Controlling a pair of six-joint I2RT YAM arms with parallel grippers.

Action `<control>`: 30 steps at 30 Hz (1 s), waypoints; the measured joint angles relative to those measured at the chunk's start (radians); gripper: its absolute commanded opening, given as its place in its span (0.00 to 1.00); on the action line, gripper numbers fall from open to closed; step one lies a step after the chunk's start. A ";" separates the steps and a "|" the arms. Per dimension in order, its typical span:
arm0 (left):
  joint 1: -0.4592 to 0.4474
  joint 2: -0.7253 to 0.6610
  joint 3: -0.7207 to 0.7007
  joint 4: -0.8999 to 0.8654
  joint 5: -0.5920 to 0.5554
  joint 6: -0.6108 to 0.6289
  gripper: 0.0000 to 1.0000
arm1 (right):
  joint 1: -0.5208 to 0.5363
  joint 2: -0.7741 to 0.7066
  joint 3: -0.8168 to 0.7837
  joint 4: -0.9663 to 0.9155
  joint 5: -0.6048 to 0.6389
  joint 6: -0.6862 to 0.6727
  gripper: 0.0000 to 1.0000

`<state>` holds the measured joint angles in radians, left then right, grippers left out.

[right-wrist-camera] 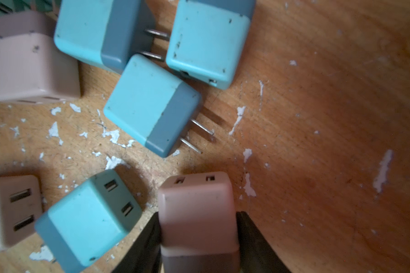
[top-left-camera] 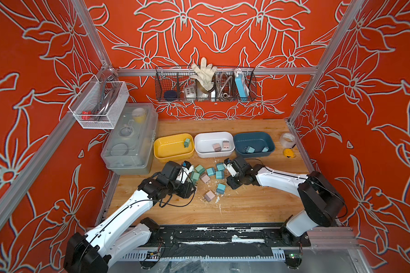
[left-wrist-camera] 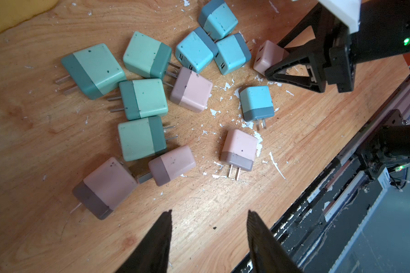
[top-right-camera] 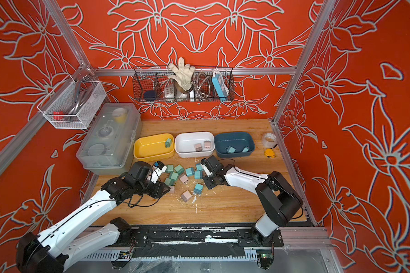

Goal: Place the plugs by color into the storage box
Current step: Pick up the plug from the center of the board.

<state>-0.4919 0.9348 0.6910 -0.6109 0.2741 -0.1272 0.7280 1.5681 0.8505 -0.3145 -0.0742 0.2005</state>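
Red walls (top-left-camera: 223,28) with pale flower lines are standing around a wooden table (top-left-camera: 246,208). A black wire basket (top-left-camera: 166,80) is hanging on the far wall. A white basket (top-left-camera: 97,124) is hanging at the left, just beside a clear box (top-left-camera: 130,141).

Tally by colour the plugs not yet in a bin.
green plugs: 4
blue plugs: 4
pink plugs: 5, one of them between the fingers of the right gripper
Total: 13
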 measured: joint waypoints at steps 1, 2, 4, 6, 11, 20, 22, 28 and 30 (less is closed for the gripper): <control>0.000 -0.002 0.000 0.000 0.000 0.000 0.52 | 0.000 -0.006 0.000 -0.001 0.000 0.000 0.38; 0.000 -0.006 0.000 0.000 0.000 0.000 0.52 | 0.000 -0.014 0.000 -0.002 0.000 0.000 0.38; 0.000 -0.017 0.000 0.000 0.000 0.000 0.52 | 0.000 -0.027 0.001 -0.007 0.000 0.000 0.37; 0.000 -0.028 0.000 0.000 0.001 0.000 0.52 | 0.000 -0.043 0.002 -0.018 0.000 0.000 0.37; 0.000 -0.016 0.031 -0.013 0.010 -0.001 0.52 | 0.000 -0.117 0.001 -0.026 0.008 0.002 0.34; -0.001 -0.021 0.130 -0.013 0.000 0.001 0.53 | 0.000 -0.170 0.067 -0.043 0.031 -0.015 0.22; -0.001 -0.018 0.133 -0.013 -0.008 0.005 0.53 | 0.000 -0.162 0.111 -0.051 0.036 -0.029 0.17; -0.001 0.018 0.167 -0.014 -0.025 0.031 0.54 | 0.000 -0.129 0.195 -0.055 0.048 -0.058 0.11; -0.001 0.032 0.177 -0.013 -0.029 0.040 0.54 | 0.000 -0.113 0.211 -0.066 0.049 -0.063 0.11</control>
<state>-0.4931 0.9672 0.8677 -0.6239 0.2451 -0.0868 0.7277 1.4551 1.0615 -0.3809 -0.0254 0.1371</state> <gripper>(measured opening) 0.536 0.489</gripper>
